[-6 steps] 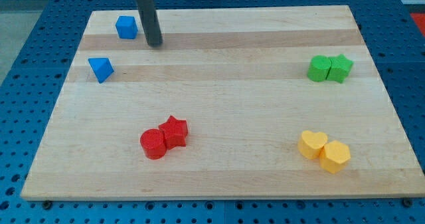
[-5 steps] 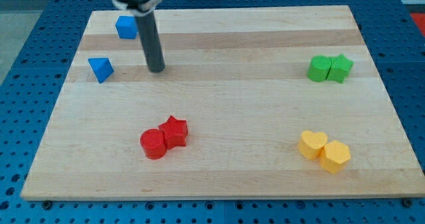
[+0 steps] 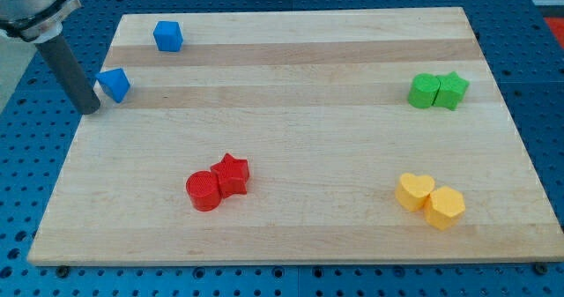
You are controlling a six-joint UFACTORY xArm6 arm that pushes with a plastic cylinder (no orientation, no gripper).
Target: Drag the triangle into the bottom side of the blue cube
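Blue triangle [image 3: 114,84] lies just right of my tip [image 3: 90,109], nearly touching the bare rod, near the board's left edge; blue cube [image 3: 167,35] sits above-right, apart.

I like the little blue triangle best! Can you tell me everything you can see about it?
The blue triangle is a small, solid-looking wedge with a matte, plastic-like surface, all one bright blue. It lies flat on the pale wooden board, near the view's left edge, below and to the left of the blue cube, and well apart from it. My tip stands right beside it on its left and slightly below; whether they actually touch I cannot tell. No other block is near it.
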